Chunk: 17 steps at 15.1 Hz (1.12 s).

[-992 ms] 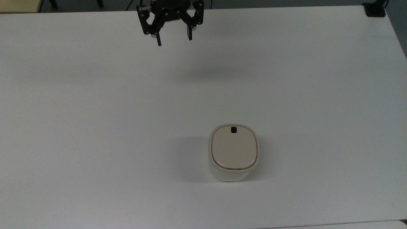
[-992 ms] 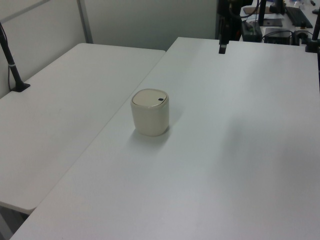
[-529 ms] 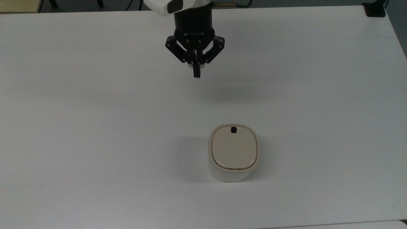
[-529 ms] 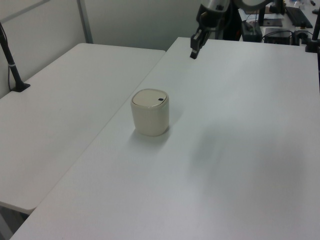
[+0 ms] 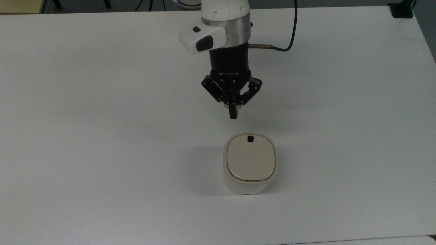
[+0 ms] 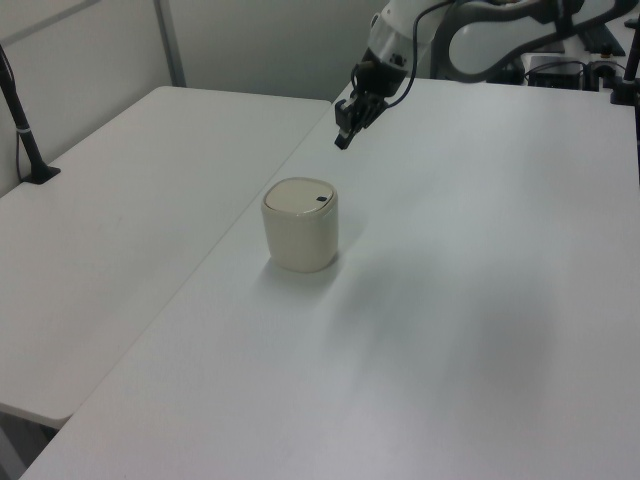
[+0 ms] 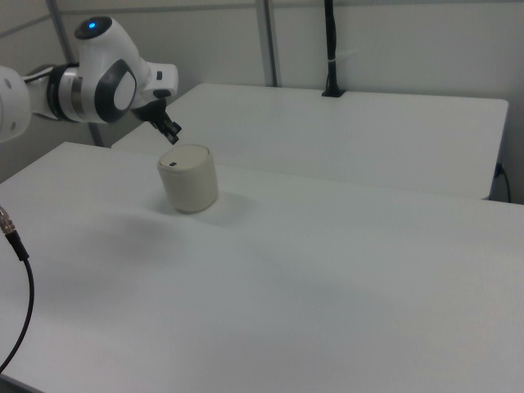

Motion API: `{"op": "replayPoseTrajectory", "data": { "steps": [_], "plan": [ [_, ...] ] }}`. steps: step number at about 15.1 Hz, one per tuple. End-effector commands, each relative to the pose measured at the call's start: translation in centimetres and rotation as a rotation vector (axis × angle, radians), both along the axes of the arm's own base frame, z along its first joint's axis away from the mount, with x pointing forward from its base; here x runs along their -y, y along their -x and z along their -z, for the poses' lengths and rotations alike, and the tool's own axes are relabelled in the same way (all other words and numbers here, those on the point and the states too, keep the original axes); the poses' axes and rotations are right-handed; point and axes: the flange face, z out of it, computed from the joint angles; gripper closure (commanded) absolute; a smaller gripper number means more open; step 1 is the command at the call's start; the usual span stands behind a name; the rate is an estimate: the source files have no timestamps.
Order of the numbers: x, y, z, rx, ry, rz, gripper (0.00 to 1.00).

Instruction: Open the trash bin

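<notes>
Trash bin (image 5: 250,163) interior hidden — lid (image 5: 250,158) down.

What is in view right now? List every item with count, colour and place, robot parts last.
trash bin: one, cream-white, standing on the near table in the top view's lower middle, lid shut.
lid: one, beige, flat on the bin.
button: one, black, at the lid edge nearest the gripper.
table: one, white, under the bin.
second table: one, white, beside the first on the left view's left.
post: one, black, on the second table.
cable: one, black, running from the arm.
arm: one, white and black, coming from the top view's upper edge.
gripper: one, black, shut, above the table short of the bin.
</notes>
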Motion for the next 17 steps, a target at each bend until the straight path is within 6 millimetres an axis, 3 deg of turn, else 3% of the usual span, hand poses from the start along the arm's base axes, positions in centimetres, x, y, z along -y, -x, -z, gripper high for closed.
{"op": "replayPoseTrajectory", "data": {
  "steps": [1,3,8,17],
  "plan": [
    [-2.9,-1.2,3.3,0.032,0.003,0.035,1.0],
    [-3.9,-1.6,5.2,0.049,0.002,0.058,1.0],
    [-4.9,-2.1,7.6,0.069,-0.017,0.098,1.0],
    [-6.5,-2.0,9.7,0.085,0.037,0.051,1.0]
  ]
}}
